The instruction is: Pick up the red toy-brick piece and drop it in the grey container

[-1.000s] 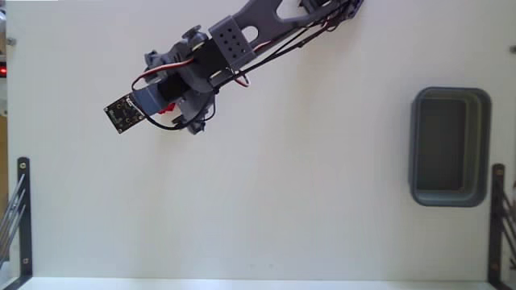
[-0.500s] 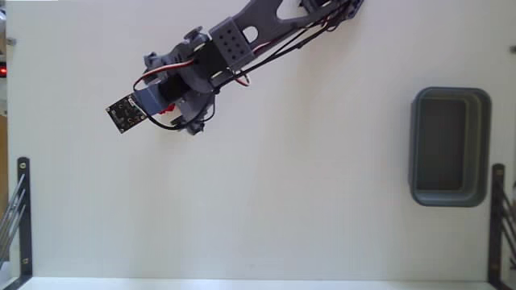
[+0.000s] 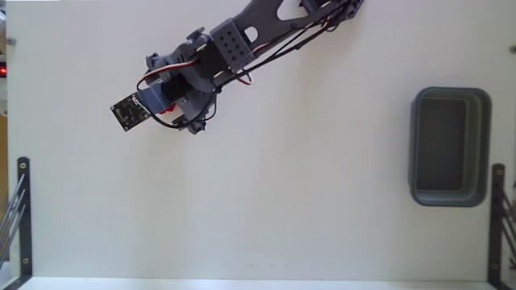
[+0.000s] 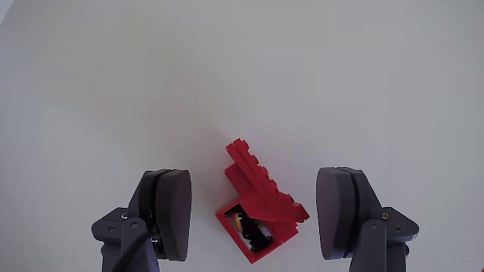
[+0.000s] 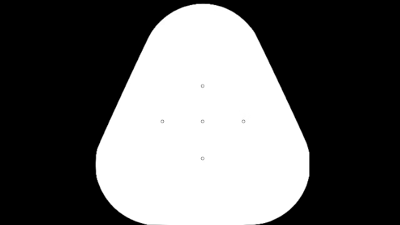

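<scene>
The white worktop (image 3: pixel 266 201) carries everything, and on it the grey container (image 3: pixel 449 147) sits against the right edge in the fixed view, well apart from me, its dark inside empty as far as I can see. My arm (image 3: pixel 242 36) reaches in from the top edge of the worktop toward its upper-left part, and there my pincer (image 4: pixel 257 211) stands wide open, holding nothing. In the wrist view the red toy-brick piece (image 4: pixel 257 198) lies on the worktop between my two fingers (image 4: pixel 172 211), touching neither, with a clear gap on each side; its open box end with the dark spot points back toward me and its stepped end points away. In the fixed view only a sliver of red (image 3: pixel 171 105) shows under my wrist. The step in hand, as I judge it, is closing on the piece. To do it well I should be low enough that the pads meet the blocky body rather than the thin stepped edge, keep the piece centred so neither finger shoves it first, and close slowly, since its skewed, irregular shape could let it twist or pop out. Only once it sits firm should I lift and swing across to the container.
</scene>
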Robot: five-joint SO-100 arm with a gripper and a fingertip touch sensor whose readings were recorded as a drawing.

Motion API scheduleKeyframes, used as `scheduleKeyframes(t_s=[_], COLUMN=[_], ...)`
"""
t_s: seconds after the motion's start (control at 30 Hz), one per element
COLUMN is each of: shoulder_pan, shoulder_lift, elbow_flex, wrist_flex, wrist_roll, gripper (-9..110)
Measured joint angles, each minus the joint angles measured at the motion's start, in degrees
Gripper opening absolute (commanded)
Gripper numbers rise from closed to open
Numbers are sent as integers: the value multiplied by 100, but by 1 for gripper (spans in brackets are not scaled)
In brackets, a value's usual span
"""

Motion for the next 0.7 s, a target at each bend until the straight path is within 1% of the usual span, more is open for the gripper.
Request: scheduleKeyframes(t_s=[0.7], shoulder_pan=[0], shoulder_lift=[-79], elbow_flex=[439], wrist_flex=[-571], wrist_roll=[18], gripper=[110])
